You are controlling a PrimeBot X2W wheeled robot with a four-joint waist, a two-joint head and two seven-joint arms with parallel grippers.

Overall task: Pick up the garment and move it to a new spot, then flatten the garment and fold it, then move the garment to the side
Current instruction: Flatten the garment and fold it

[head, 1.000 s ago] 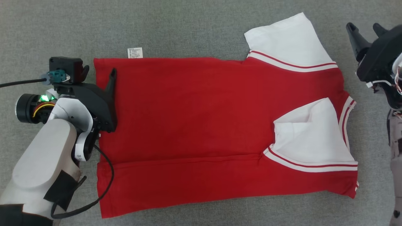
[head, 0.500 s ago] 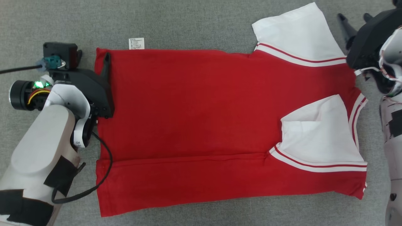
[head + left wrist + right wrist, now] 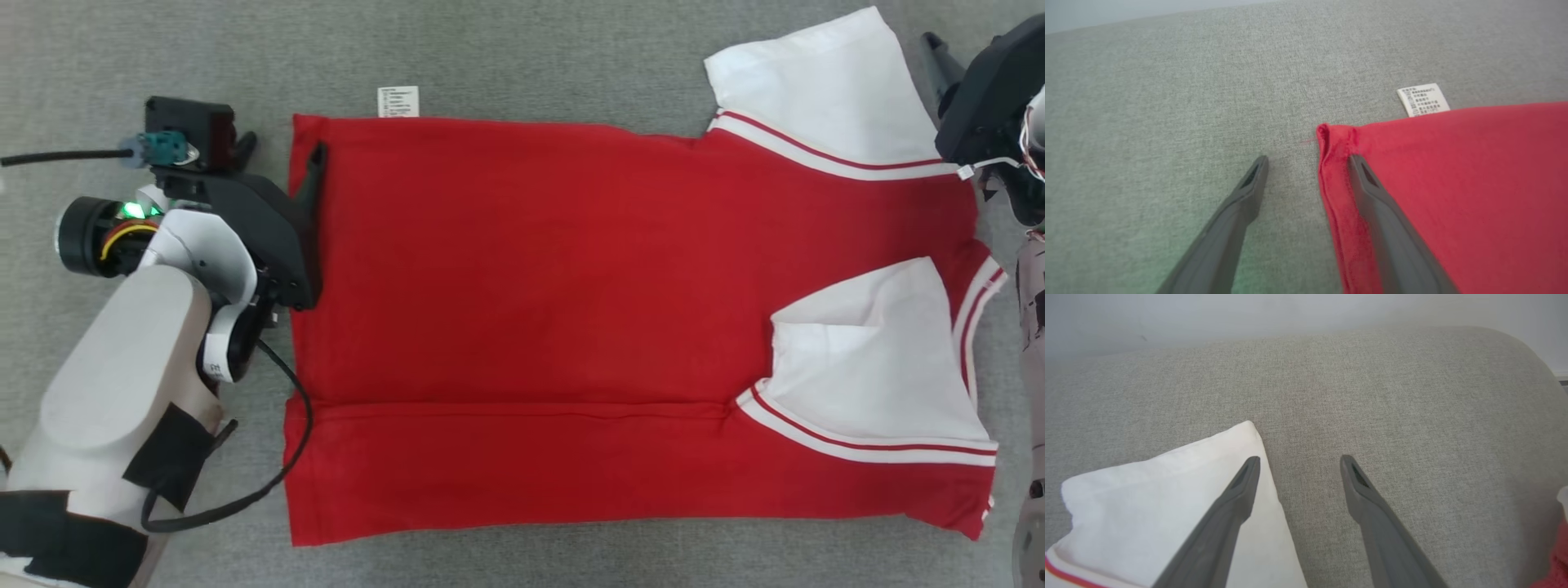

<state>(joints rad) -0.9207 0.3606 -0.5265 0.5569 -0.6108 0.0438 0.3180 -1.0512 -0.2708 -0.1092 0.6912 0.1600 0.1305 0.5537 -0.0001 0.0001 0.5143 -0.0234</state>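
Note:
A red garment [image 3: 531, 269] with white sleeves lies spread on the grey cloth surface, hem to the left. Its near strip is folded over along a crease, and the near sleeve [image 3: 865, 351] lies folded onto the body. My left gripper [image 3: 280, 151] is open at the hem's far corner. In the left wrist view the left gripper [image 3: 1307, 160] straddles the garment's hem edge [image 3: 1337, 196], one finger over red cloth, the other over grey. My right gripper [image 3: 951, 53] is open beside the far sleeve [image 3: 808, 82]. Seen from the right wrist, the right gripper [image 3: 1299, 460] has one finger above that sleeve's [image 3: 1147, 498] edge.
A white care label [image 3: 397, 101] sticks out from the garment's far edge, also visible as the label [image 3: 1423, 100] in the left wrist view. The grey cushion [image 3: 1412, 396] curves down at its far right corner, with a pale wall behind. A black cable [image 3: 277, 457] loops beside my left forearm.
The head camera has shifted, sliding the whole picture rightwards. My left gripper has stayed at the hem's far corner. My right gripper has come closer to the far sleeve.

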